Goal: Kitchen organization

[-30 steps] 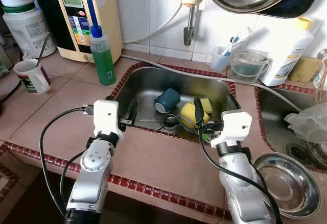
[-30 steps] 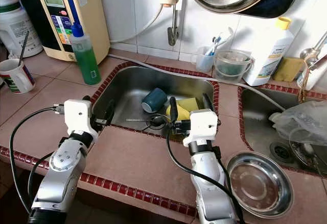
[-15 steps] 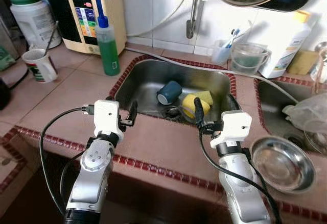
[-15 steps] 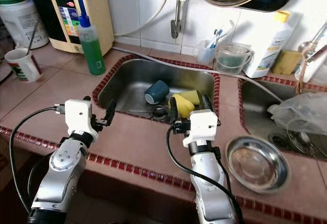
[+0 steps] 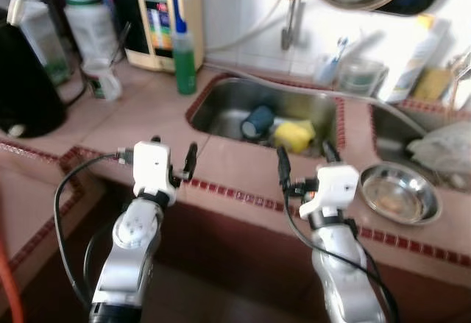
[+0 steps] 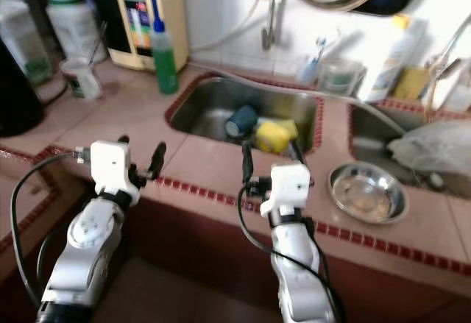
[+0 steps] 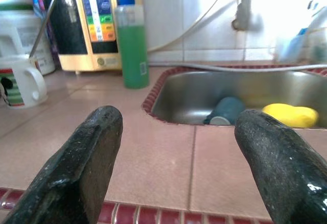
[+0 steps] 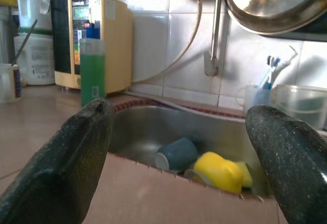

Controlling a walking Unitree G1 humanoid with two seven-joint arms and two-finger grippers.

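A steel sink (image 5: 221,106) is set in the tiled counter. A dark blue cup (image 5: 258,120) lies on its side in the sink, next to a yellow sponge (image 5: 294,135). My left gripper (image 6: 142,154) is open and empty, held at the counter's front edge, short of the sink's left corner. My right gripper (image 5: 305,160) is also open and empty, at the front edge before the sink's right side. The left wrist view looks between the fingers (image 7: 82,157) at the cup (image 7: 225,112). The right wrist view looks past its fingers (image 8: 71,152) at the cup (image 8: 176,155) and sponge (image 8: 217,170).
A steel bowl (image 5: 398,190) sits on the counter to the right of the sink. A green soap bottle (image 5: 184,51), a cream water machine (image 5: 162,18) and a white mug (image 5: 103,82) stand at the back left. A black kettle (image 5: 26,80) is at far left. A second basin (image 5: 434,143) holds a plastic bag.
The whole picture has pulled back and turned blurry, so the camera has moved away from the counter. Both grippers now sit at the counter's front edge instead of over the sink's rim.
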